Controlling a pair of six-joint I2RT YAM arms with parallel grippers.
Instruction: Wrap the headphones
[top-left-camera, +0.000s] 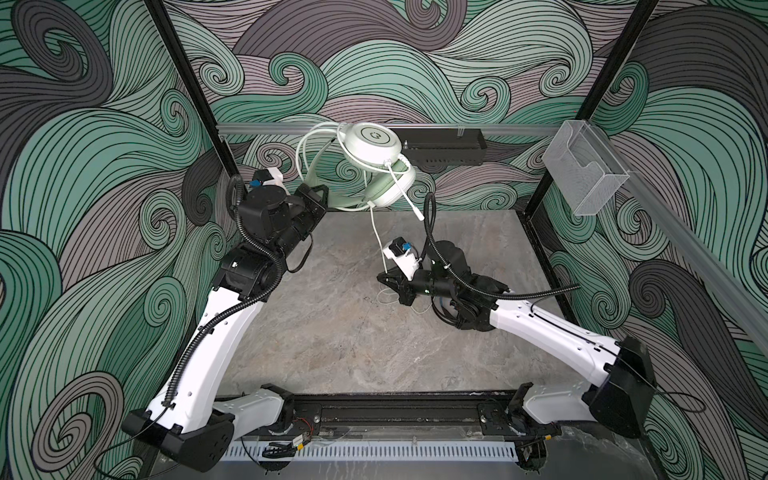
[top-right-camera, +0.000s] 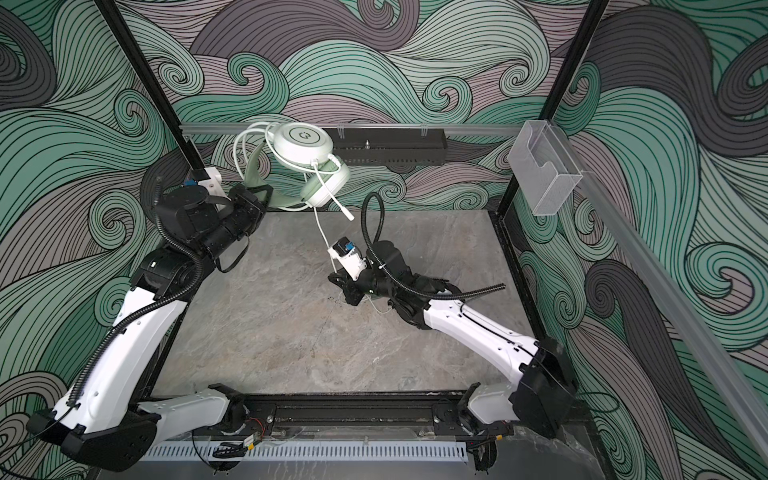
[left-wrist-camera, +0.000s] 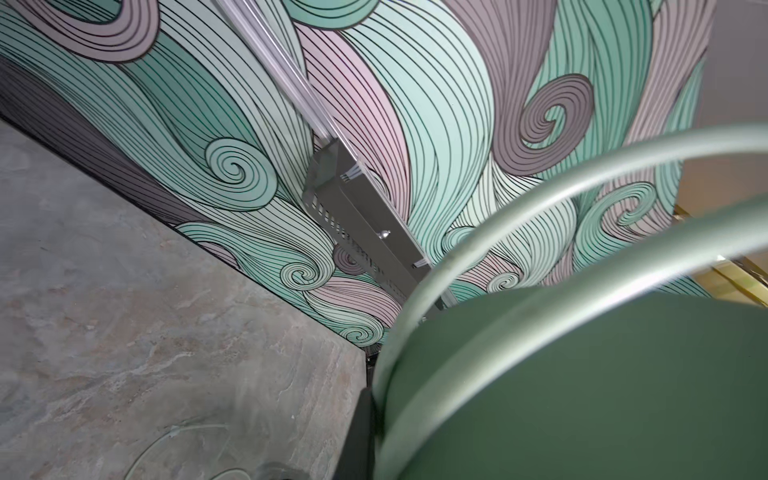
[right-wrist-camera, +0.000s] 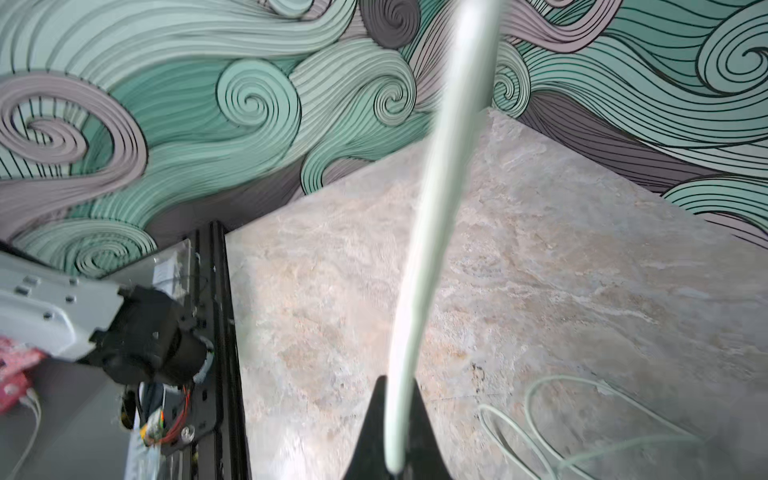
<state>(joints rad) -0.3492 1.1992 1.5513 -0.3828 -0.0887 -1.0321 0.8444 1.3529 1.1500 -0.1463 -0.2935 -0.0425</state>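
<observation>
The mint-green and white headphones (top-left-camera: 374, 139) (top-right-camera: 301, 139) hang in the air near the back wall. My left gripper (top-left-camera: 322, 199) (top-right-camera: 266, 195) is shut on their green headband (left-wrist-camera: 602, 395). Only one black finger (left-wrist-camera: 368, 424) shows in the left wrist view. The white cable (top-left-camera: 376, 232) (top-right-camera: 322, 232) runs down from the lower ear cup to my right gripper (top-left-camera: 384, 278) (top-right-camera: 334, 278). That gripper sits well above the middle of the table and is shut on the cable (right-wrist-camera: 432, 232).
Loose loops of the white cable (right-wrist-camera: 582, 415) lie on the stone-patterned table (top-left-camera: 332, 332) below my right gripper. A black box (top-left-camera: 444, 145) hangs on the back rail just right of the headphones. A clear plastic bin (top-left-camera: 586, 174) is mounted on the right rail.
</observation>
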